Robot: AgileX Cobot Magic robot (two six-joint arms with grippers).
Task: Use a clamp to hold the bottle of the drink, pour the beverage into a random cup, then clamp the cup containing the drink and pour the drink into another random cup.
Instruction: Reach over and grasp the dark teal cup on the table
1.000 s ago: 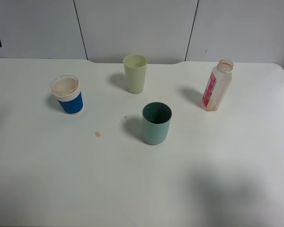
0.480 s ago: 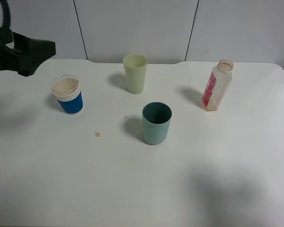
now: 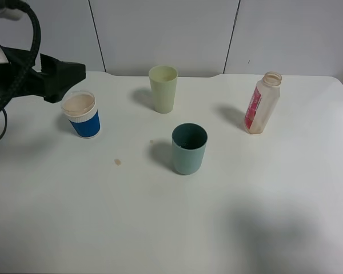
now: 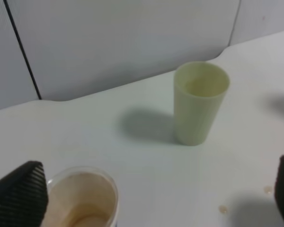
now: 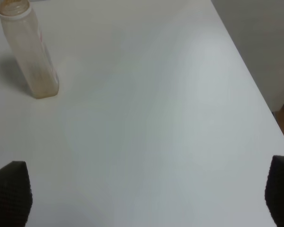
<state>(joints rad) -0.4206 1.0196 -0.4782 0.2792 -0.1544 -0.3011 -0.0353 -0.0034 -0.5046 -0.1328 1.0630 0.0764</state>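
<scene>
No words or numbers could be read anywhere. A red label [image 3: 251, 109] was seen on the side of the bottle [image 3: 265, 98], but its print was too small and blurred to be made out.

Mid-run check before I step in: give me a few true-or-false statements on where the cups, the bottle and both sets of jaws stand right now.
1. The bottle stands upright with no cap. True.
2. The left gripper is shut on the blue cup. False: its jaws are open and hold nothing.
3. The teal cup lies on its side. False: it stands upright.
4. The pale green cup stands farther back than the teal cup. True.
5. The right gripper holds the bottle. False: its jaws are open, and the bottle stands apart from them.
</scene>
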